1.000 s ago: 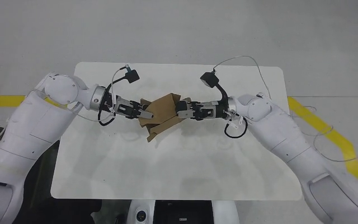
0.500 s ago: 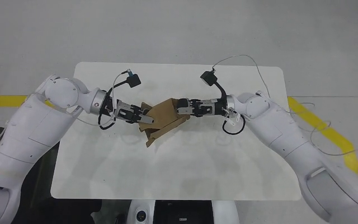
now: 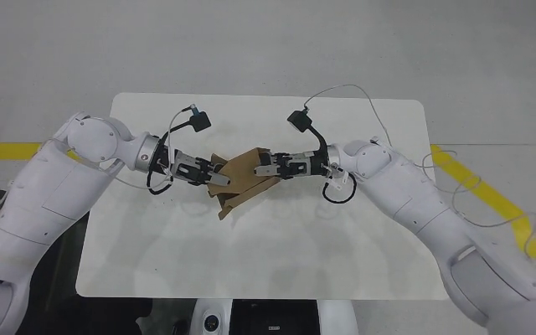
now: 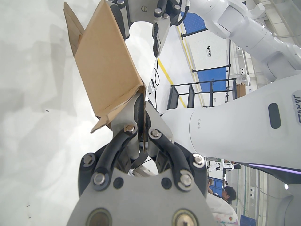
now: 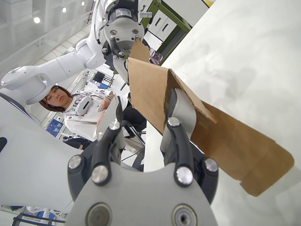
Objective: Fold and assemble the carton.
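Observation:
A brown cardboard carton [image 3: 243,174], partly unfolded, hangs tilted well above the middle of the white table [image 3: 251,251], between both arms. My left gripper [image 3: 219,177] is shut on the edge of one carton flap [image 4: 142,128], its fingers pinching the board. My right gripper [image 3: 261,167] is at the carton's opposite end and stands open. One of its fingers [image 5: 181,109] reaches inside the carton [image 5: 235,142] under a flap; the other finger [image 5: 110,116] stays outside, well apart. In the left wrist view the right gripper [image 4: 141,44] straddles the carton's far wall [image 4: 105,66].
A thin grey cable [image 3: 360,88] loops above the right arm over the table's far right part. Bare table lies in front of the carton and to both sides. Yellow floor tape [image 3: 469,176] runs beyond the right edge.
The right arm has slid left toward the carton and its wrist has turned. The carton shifted slightly. The left arm has edged right and kept its hold.

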`<state>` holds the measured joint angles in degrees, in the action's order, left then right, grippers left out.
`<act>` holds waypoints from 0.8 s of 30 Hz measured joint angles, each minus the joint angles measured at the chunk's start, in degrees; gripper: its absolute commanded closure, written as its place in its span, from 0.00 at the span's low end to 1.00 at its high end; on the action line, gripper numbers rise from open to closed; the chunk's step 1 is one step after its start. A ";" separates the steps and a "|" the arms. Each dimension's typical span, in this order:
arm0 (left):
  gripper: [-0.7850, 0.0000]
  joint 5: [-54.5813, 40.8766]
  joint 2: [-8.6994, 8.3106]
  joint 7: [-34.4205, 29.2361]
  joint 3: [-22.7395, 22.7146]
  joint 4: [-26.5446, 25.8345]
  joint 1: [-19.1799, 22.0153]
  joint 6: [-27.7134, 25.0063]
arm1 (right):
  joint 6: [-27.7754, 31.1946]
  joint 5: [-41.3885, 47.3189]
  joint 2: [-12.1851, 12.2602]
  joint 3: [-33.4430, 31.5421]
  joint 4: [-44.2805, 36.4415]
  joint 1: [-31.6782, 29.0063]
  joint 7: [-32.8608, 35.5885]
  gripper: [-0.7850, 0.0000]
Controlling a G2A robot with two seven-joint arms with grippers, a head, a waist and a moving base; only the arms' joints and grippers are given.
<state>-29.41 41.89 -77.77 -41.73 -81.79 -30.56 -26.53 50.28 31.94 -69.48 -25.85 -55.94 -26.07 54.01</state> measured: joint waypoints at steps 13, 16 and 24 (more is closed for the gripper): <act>1.00 0.24 -0.12 0.03 1.14 0.08 0.37 -0.03 | -0.64 3.05 -0.12 2.55 -0.55 0.92 0.65 0.69; 1.00 0.35 -0.15 0.02 1.46 -0.09 0.47 -0.02 | -0.67 3.27 -0.19 3.19 -0.66 1.23 0.68 0.70; 1.00 0.69 -0.27 0.05 2.23 -0.34 0.77 -0.05 | -0.71 3.80 -0.36 4.88 -0.44 2.01 0.71 0.85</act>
<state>-28.73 41.62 -77.72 -39.49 -82.13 -29.79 -26.58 49.58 35.74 -69.84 -20.96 -56.38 -24.06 54.72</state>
